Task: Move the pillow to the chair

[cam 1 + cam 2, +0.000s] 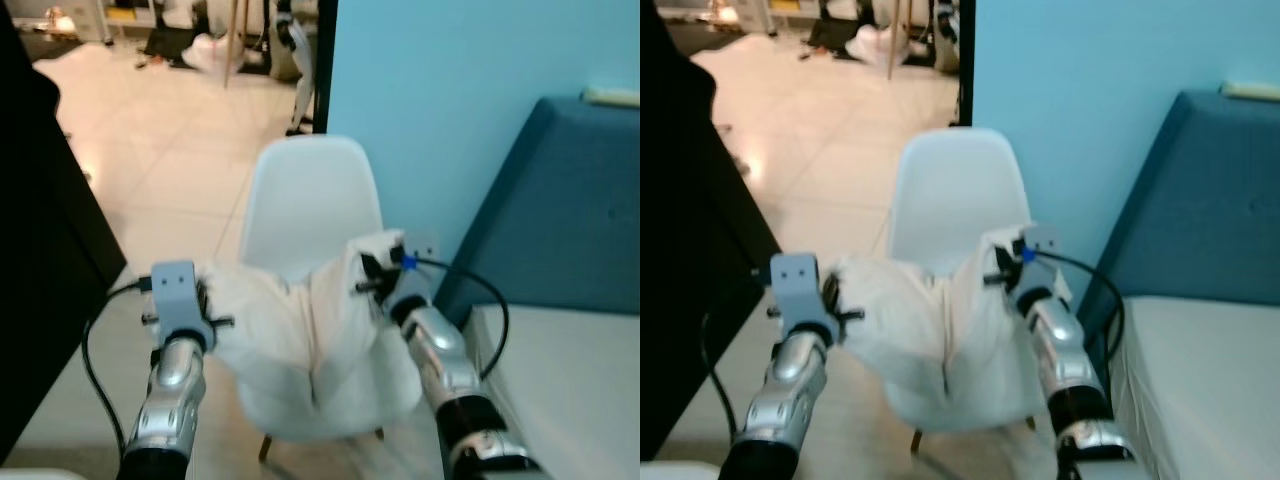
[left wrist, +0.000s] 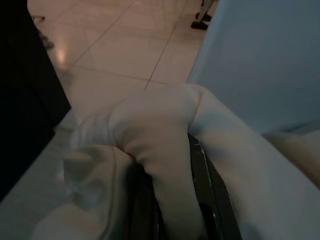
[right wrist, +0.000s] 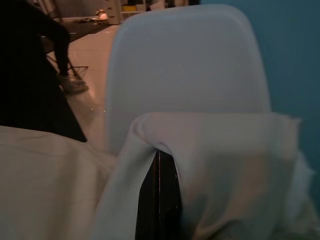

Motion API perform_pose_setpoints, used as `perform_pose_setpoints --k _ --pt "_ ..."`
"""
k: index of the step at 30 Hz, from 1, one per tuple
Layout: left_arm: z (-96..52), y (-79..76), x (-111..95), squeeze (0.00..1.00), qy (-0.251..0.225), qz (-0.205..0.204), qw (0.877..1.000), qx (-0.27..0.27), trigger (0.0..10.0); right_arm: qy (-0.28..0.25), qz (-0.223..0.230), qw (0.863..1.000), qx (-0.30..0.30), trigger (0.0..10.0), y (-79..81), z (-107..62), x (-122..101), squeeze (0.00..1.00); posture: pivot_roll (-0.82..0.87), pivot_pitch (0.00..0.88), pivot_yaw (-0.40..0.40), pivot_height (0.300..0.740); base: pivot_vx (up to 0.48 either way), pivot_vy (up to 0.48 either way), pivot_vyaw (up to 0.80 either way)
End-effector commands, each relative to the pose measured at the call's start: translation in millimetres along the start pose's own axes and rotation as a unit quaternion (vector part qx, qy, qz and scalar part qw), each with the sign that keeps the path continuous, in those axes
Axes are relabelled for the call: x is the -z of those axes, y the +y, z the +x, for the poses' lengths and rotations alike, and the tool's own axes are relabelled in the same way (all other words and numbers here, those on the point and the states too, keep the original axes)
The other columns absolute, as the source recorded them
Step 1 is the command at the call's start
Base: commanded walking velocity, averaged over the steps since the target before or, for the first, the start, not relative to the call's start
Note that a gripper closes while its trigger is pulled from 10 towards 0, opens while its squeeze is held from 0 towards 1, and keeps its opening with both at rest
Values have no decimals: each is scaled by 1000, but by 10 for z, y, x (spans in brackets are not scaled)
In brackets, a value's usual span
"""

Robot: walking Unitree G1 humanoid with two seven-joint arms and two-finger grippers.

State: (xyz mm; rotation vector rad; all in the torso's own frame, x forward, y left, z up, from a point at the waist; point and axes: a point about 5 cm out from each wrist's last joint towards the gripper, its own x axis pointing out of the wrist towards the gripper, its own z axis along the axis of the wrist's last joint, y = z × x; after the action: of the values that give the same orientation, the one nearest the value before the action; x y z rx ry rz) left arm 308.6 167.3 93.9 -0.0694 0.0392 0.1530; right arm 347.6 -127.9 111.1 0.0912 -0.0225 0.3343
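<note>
White pillow held up between both claws, over the seat of the white chair, sagging in the middle with a deep fold. Left claw closed on the pillow's left corner, cloth bunched and wrapped over its black fingers. Right claw pinched shut on the pillow's right corner, fabric draped over both fingers. Chair standing on the pale tiled floor, backrest upright, just beside the light blue wall. Blue sofa near the chair's right side, with a light cushion or mattress in front of it. Dark furniture along the left edge.
</note>
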Motion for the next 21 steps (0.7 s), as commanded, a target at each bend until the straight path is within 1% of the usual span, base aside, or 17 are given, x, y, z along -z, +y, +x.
perform_pose_setpoints --k 1,3,11,15,18,21 --pt "21 -82 -44 0 -8 5 1000 18 10000 -13 3 1000 -1 10000 -13 8 -54 0 14 47 -13 740 296 0 -800" --pt "21 -84 -40 0 -8 5 1000 19 10000 -21 -13 1000 3 10000 -23 2 -75 0 14 47 -13 740 292 0 -619" --pt "7 -83 -31 0 -6 3 1000 26 10000 -23 -7 1000 2 10000 -10 4 -77 0 15 50 -13 740 287 0 0" --pt "-8 -99 -37 0 -12 5 999 32 10000 -24 -8 1000 2 10000 -10 4 -80 0 14 51 -15 740 0 0 0" --pt "-13 -92 -41 0 -17 3 1000 23 10000 -25 -9 1000 2 10000 -11 2 -82 0 15 51 -17 740 0 0 0" --pt "-11 -52 -54 0 -22 7 1000 3 10000 -25 -9 1000 -2 10000 -11 4 -85 0 17 52 -20 740 0 0 0"
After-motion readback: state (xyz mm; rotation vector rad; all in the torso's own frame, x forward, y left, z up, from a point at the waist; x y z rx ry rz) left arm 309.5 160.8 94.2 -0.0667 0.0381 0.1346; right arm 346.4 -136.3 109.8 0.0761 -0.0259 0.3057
